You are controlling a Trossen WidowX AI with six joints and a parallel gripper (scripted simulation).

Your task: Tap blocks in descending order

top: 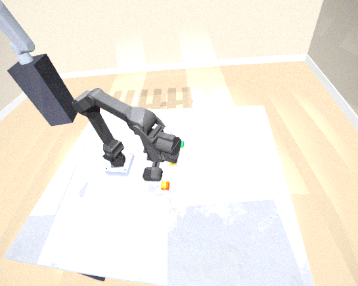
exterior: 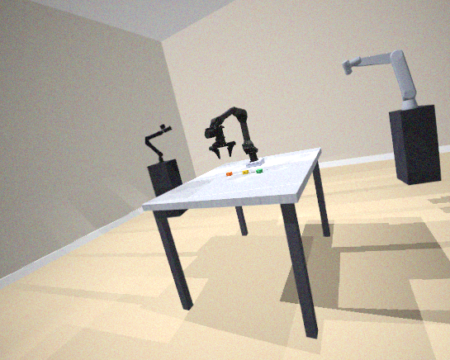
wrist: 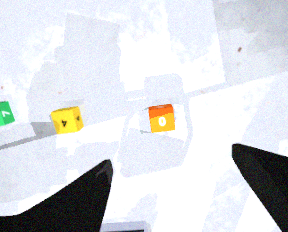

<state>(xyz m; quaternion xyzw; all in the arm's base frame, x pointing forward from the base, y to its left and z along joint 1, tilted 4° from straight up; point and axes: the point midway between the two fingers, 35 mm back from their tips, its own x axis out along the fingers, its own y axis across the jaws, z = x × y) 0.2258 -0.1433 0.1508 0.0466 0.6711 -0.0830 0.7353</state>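
Above the table (top: 224, 164) (exterior: 240, 194), the claw (exterior: 225, 157) (wrist: 170, 157) hangs with its tips pointing down, its fingers spread wide and nothing between them, well clear of the blocks. Three small blocks sit apart from one another in a loose row on the white surface. At one end is the orange block (top: 165, 185) (exterior: 229, 174) (wrist: 162, 120), its upper face printed with a 0; in the wrist view it lies beyond the gap between the fingertips. The yellow block (top: 171, 164) (exterior: 245, 172) (wrist: 67, 120), showing a 4, stands in the middle of the row, partly hidden by the arm in the top view. At the other end is the green block (top: 182, 144) (exterior: 259, 171) (wrist: 5, 113), cut off by the wrist picture's edge, with a digit that looks like a 7. The black arm (top: 113, 106) (exterior: 244, 128) bends over from its pale base plate (top: 127, 168) (exterior: 261, 162), which rests on the table near the row.
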